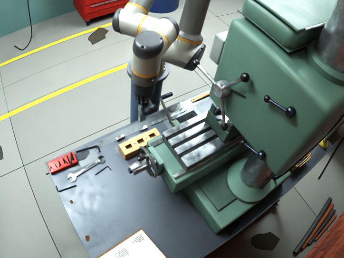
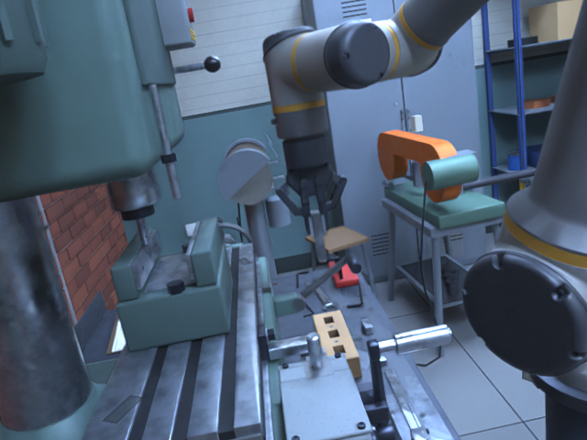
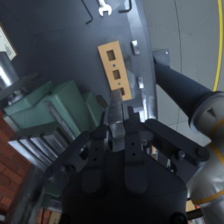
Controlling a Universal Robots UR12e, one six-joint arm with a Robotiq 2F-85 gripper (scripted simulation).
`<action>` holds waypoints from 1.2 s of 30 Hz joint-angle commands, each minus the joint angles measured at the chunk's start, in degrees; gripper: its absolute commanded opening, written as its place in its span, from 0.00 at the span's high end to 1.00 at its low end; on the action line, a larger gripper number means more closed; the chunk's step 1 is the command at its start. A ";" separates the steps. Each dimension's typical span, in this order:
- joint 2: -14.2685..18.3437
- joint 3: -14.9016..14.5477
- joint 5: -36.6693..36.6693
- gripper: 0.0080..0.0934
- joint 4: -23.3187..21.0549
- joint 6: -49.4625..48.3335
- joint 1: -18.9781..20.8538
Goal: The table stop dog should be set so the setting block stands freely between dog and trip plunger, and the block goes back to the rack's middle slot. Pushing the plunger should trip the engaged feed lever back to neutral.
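My gripper (image 1: 142, 108) (image 2: 316, 222) (image 3: 116, 114) hangs above the back edge of the bench behind the milling table, clamped on a steel setting block (image 3: 116, 107) (image 2: 319, 237) that points downward. Below and in front lies the orange rack (image 1: 139, 142) (image 2: 337, 342) (image 3: 114, 70) with three square slots, all of them showing dark. The feed lever (image 1: 166, 106) (image 2: 332, 273) with its black knob leans just right of the gripper. The slotted table (image 1: 192, 142) stands right of the rack; the dog and plunger are not clear to me.
The arm's blue pedestal (image 1: 135, 106) stands right behind the bench edge. Two small steel blocks (image 3: 135, 47) (image 3: 140, 82) lie beside the rack. A handwheel (image 1: 148, 162), a wrench (image 1: 85, 168), hex keys and a red key holder (image 1: 62, 162) lie left; the green machine column (image 1: 275, 97) rises right.
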 commanded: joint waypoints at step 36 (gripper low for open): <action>11.20 7.26 0.00 1.00 -18.67 0.00 0.00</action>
